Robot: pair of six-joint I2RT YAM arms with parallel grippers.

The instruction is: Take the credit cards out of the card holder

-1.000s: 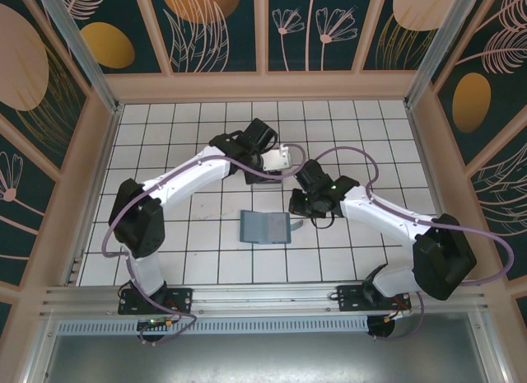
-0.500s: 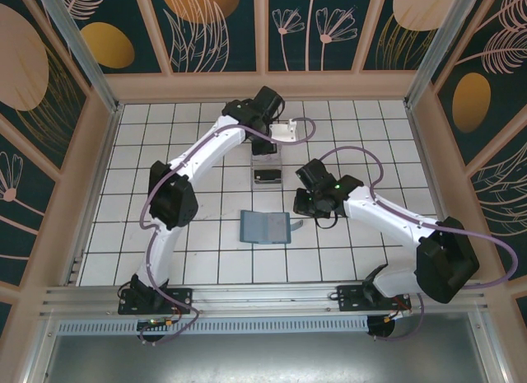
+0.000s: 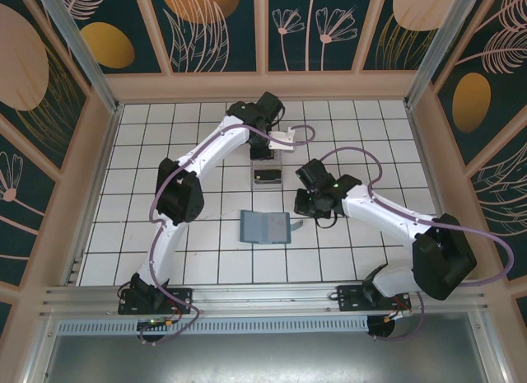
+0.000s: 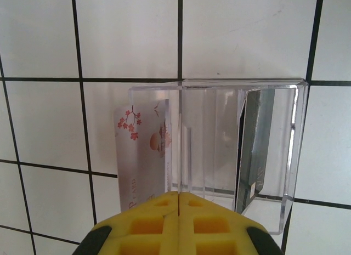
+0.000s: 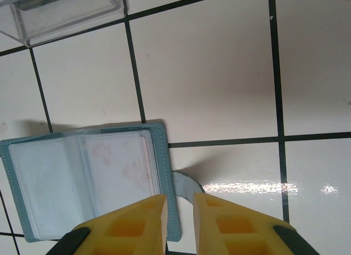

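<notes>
Nearest me, the card holder point(image 3: 265, 227) lies open and flat on the tiled table point(image 3: 206, 259). My right gripper point(image 5: 179, 203) hangs over its right edge with the fingers slightly apart and clamping nothing; I cannot tell whether the tips touch it. Farther out, the clear box point(image 4: 241, 84) holds the pale card point(image 4: 143, 151) and the dark card point(image 4: 253, 145) on edge in separate compartments. My left gripper point(image 4: 179, 197) is closed and empty over the box's edge.
</notes>
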